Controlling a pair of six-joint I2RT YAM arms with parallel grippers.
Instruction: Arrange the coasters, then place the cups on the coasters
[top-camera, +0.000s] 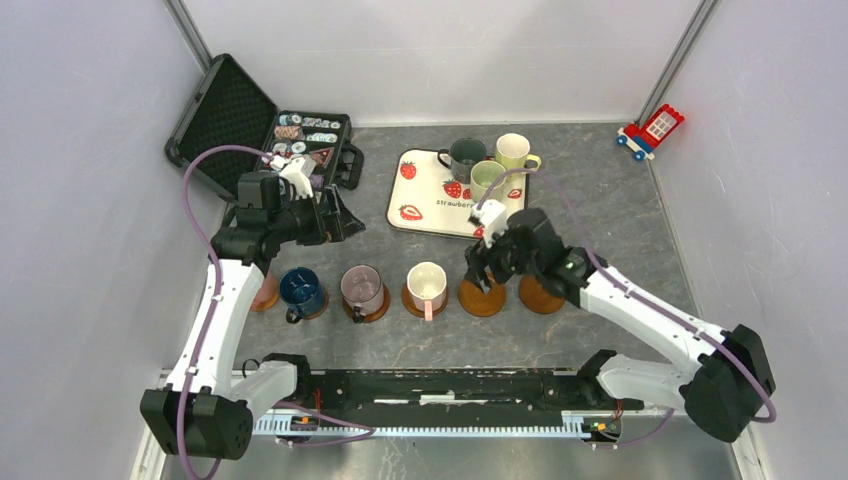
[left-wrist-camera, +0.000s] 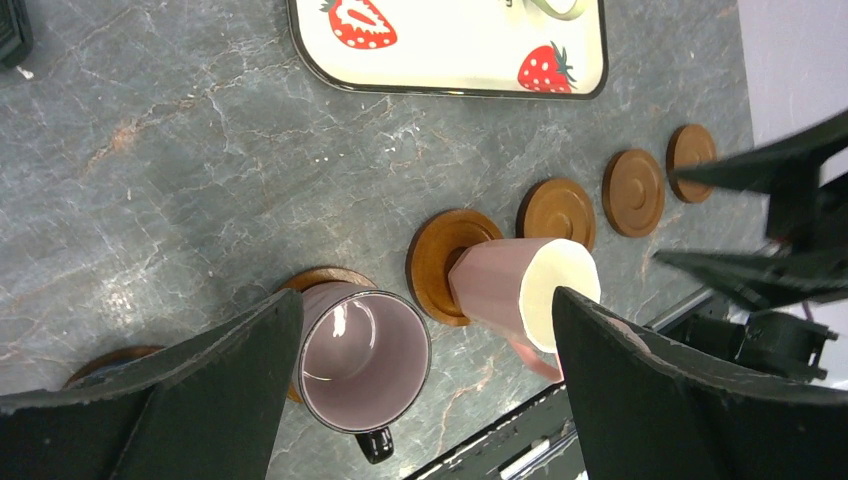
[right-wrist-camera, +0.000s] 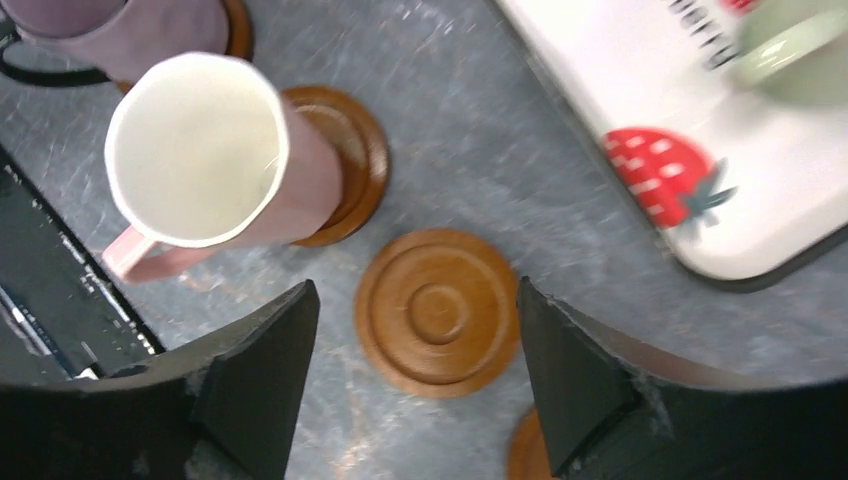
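cups (top-camera: 427, 285): four on coasters (left-wrist-camera: 635, 190), three on strawberry tray (top-camera: 428, 178); three coasters bare

**Four mugs seated, three coasters bare**

On the grey stone-look table (top-camera: 610, 215), a navy blue ceramic mug (top-camera: 299, 288), a mauve ceramic mug (top-camera: 362, 287) and two pink ceramic mugs (top-camera: 427, 284) each stand on a coaster in one row. To their right lie three bare round brown wooden coasters (top-camera: 541, 296) (the right gripper (top-camera: 486, 270) hangs over the nearest one). A dark grey-green mug (top-camera: 465, 156), a light green mug (top-camera: 487, 179) and a yellow-green mug (top-camera: 514, 150) stand on the white strawberry-print tray (top-camera: 425, 200).
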